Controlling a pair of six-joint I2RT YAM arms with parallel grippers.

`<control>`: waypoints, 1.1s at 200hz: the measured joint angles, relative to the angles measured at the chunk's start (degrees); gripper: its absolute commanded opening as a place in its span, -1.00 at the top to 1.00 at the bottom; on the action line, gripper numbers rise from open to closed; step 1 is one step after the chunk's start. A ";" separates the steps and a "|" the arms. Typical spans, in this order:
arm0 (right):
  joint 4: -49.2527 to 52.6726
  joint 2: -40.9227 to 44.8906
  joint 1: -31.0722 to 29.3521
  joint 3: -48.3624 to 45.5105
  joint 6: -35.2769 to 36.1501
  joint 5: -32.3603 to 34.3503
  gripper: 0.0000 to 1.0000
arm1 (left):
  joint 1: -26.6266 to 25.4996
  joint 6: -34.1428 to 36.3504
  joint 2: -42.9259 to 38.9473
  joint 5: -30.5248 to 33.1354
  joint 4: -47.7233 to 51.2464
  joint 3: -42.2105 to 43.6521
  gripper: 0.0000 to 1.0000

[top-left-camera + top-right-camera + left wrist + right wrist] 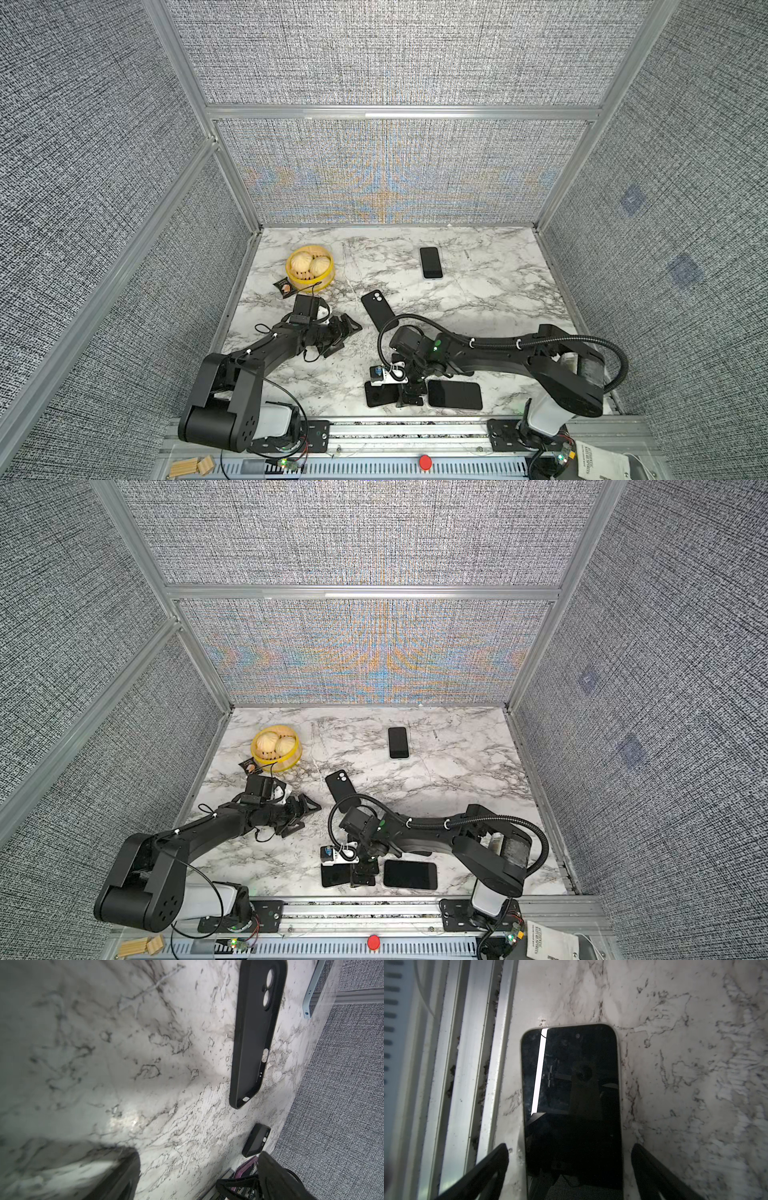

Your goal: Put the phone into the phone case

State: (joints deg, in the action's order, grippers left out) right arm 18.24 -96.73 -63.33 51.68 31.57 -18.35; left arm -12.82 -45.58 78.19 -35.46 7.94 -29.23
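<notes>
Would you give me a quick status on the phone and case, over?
Left hand open, near the case. Right hand open, straddling the phone, not gripping. Case empty, mid-table. Path between looks clear.

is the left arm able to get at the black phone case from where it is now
Probably yes. The left claw stands open with bare marble tabletop between it and the black phone case, which lies flat. Only the right arm's cable loop hangs near the case's nearer end and might crowd it.
</notes>
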 measured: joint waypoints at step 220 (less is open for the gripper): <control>4.74 -2.89 -0.15 4.09 2.60 6.75 -0.95 | -0.28 -0.55 4.87 -3.63 -4.66 -1.64 -0.79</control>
State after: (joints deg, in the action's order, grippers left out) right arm 22.98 -99.61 -63.48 55.77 34.17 -11.60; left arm -13.10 -46.13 83.07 -39.09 3.29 -30.87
